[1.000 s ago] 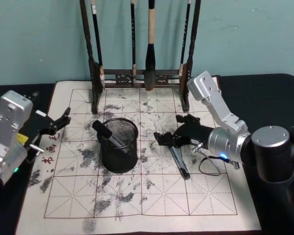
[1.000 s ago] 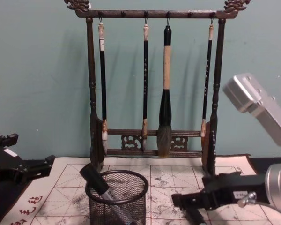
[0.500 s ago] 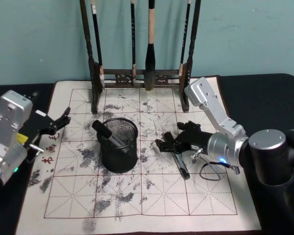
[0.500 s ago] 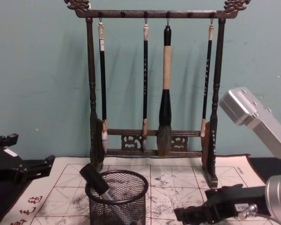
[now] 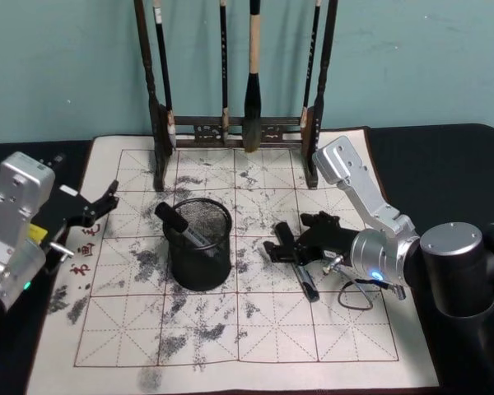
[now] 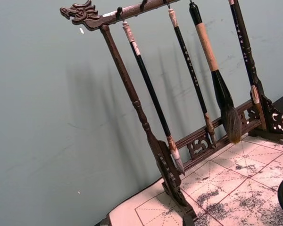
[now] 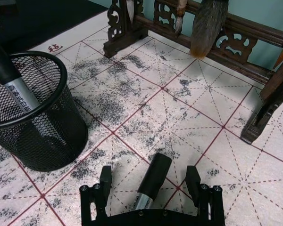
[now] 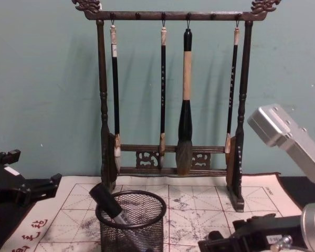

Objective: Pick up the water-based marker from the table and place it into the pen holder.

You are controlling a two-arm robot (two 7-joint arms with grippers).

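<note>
Right wrist view: our wide-open, empty right gripper [image 7: 149, 177] straddles the marker [image 7: 154, 170], left gripper [image 5: 99, 206] parked left; off-centre closing could roll it.

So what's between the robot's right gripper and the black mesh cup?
Just bare, ink-stained mat; the right wrist view shows it between the right gripper and the pen holder.

My right claw [image 5: 277, 240] hangs low and points toward my left, its fingers spread wide. My left claw [image 5: 105, 203] rests well off to its side, fingers parted.
</note>
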